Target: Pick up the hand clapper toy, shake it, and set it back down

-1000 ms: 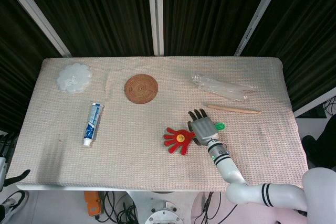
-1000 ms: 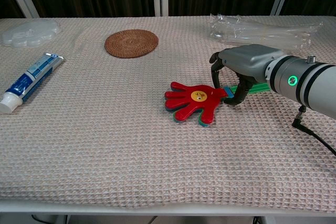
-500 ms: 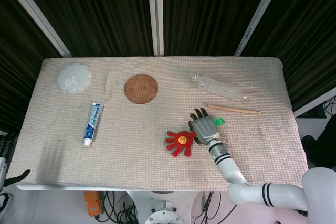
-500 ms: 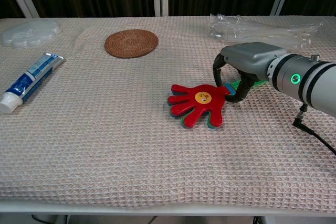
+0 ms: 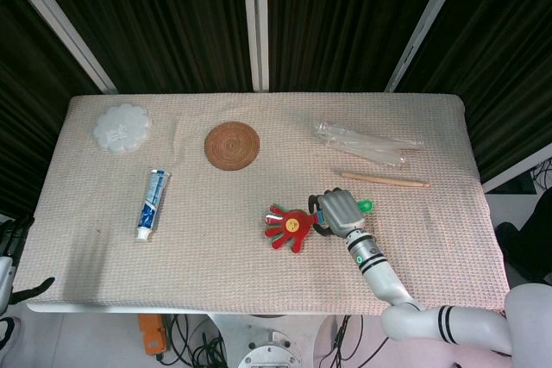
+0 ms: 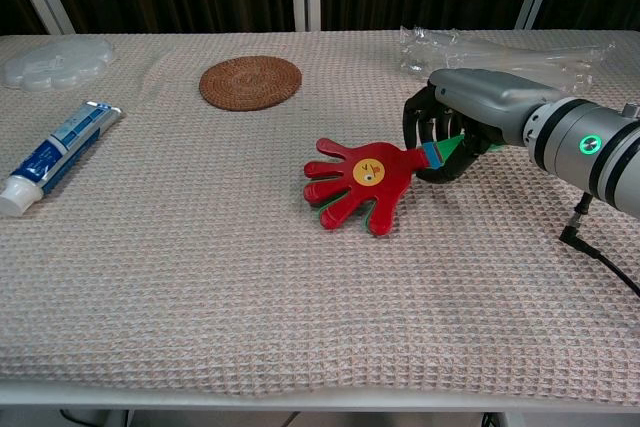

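The hand clapper toy [image 5: 288, 225] [image 6: 356, 183] is a stack of red, blue and green plastic palms with a yellow smiley and a green handle. My right hand [image 5: 338, 210] [image 6: 452, 127] grips the handle, fingers curled around it, and the toy's palm end is raised a little off the cloth, pointing left. The tip of the green handle [image 5: 366, 206] pokes out behind the hand. My left hand is partly in view at the left edge of the head view.
On the beige cloth lie a round woven coaster [image 5: 232, 145] [image 6: 250, 82], a toothpaste tube [image 5: 153, 202] [image 6: 57, 156], a white flower-shaped lid [image 5: 122, 127] [image 6: 57, 60], a clear plastic bag [image 5: 362, 143] [image 6: 500, 54] and a wooden stick [image 5: 385, 180].
My right hand has closed round the handle and lifted the toy; the red palm has swung up and a little leftward from where it lay flat.
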You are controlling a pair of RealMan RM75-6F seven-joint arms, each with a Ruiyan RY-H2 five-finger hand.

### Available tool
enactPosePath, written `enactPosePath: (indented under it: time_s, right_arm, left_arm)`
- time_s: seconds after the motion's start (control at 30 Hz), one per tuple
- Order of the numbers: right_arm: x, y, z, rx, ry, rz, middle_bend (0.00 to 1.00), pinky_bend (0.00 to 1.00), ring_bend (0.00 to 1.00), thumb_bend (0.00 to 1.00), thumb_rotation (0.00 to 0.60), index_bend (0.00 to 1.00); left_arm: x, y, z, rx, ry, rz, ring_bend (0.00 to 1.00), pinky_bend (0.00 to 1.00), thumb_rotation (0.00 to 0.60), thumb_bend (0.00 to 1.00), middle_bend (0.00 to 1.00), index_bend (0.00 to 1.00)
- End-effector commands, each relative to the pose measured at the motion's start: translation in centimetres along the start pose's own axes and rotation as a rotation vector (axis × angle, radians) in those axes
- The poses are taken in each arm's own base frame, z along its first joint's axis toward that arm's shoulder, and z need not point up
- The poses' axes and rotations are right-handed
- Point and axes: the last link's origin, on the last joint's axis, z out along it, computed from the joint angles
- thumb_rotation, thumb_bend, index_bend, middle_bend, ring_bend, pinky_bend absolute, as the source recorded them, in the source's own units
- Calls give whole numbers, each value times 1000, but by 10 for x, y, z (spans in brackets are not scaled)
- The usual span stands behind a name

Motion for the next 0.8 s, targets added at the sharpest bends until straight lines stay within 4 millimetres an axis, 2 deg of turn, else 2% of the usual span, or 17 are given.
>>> enactPosePath:
  time_s: [0.03, 0.4, 0.6, 0.8]
  right_arm:
    - [2, 2, -4, 17, 16, 55, 628, 487, 517, 478, 600, 938]
    - [-1, 9, -5, 11, 48, 218, 678, 754, 571, 535, 600, 897]
    - [-7, 9, -4, 11, 45, 252, 709, 901, 644, 594, 600, 865]
    - [2, 7, -4, 37, 103, 301, 759, 997, 785, 610, 600, 872]
  left_arm:
    - [1, 0, 0, -10, 9, -6, 0, 32, 600, 95, 34, 43]
    - [2, 1, -2, -21, 29, -22, 0, 32, 600, 95, 34, 42]
    - [2, 1, -2, -19, 29, -26, 0, 32, 600, 95, 34, 43]
    - [2, 0, -2, -16, 28, -28, 0, 33, 600, 95, 34, 42]
